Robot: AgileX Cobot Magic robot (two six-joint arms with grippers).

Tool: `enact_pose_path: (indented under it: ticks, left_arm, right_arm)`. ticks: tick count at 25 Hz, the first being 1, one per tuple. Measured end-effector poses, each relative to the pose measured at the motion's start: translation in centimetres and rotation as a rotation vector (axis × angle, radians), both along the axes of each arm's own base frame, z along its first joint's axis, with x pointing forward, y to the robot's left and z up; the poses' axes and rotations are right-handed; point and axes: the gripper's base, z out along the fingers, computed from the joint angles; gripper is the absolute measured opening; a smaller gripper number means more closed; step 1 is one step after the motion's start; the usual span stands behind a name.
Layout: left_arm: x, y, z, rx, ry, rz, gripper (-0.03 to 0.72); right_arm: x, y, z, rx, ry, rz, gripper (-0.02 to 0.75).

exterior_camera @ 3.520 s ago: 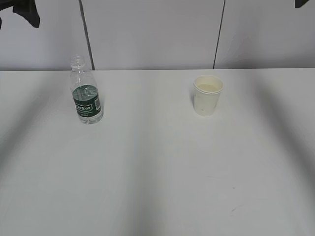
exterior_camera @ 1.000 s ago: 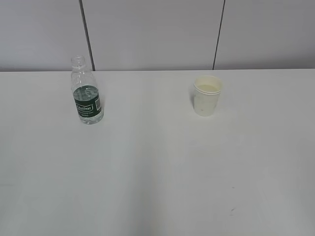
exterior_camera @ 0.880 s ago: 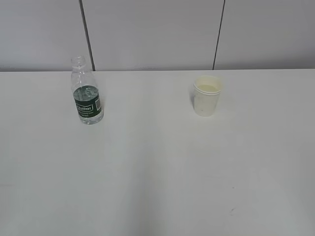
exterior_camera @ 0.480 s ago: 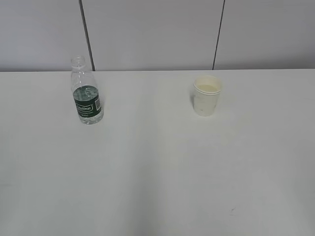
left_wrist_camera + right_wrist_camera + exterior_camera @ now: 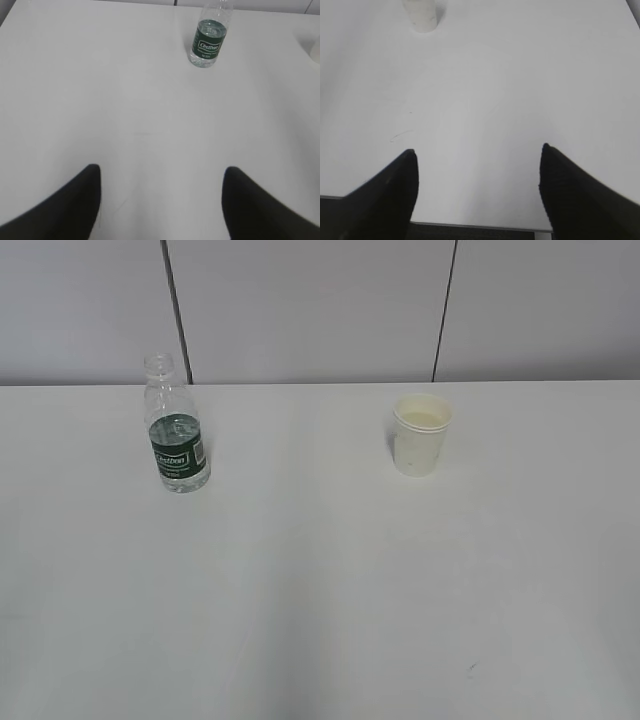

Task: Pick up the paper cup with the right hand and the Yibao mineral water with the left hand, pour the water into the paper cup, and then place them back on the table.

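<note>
With the Yibao mineral water (image 5: 176, 435) and paper cup (image 5: 421, 434) standing untouched on the surface (image 5: 320, 590), it looks like the approach: the left pincer (image 5: 160, 200) and right pincer (image 5: 477, 190), both wide and empty, must reach toward frame top.

I see the bottle (image 5: 176, 429) standing upright on the table (image 5: 320, 590), far left; the cup (image 5: 421, 434) stands upright well apart, to its right.

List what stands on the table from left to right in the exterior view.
Yibao mineral water → paper cup, both upright on the table, well apart.
</note>
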Motion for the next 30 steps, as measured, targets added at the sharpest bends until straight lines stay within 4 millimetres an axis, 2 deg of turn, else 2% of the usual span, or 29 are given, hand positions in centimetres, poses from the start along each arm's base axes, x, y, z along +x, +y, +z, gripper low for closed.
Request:
enact_pose_path:
  ticks: [30]
  left_arm:
    - [-0.02, -0.27, -0.03, -0.027, 0.004, -0.019, 0.468]
  right_arm:
    - [0.01, 0.2, 0.02, 0.018, -0.003, 0.015, 0.586]
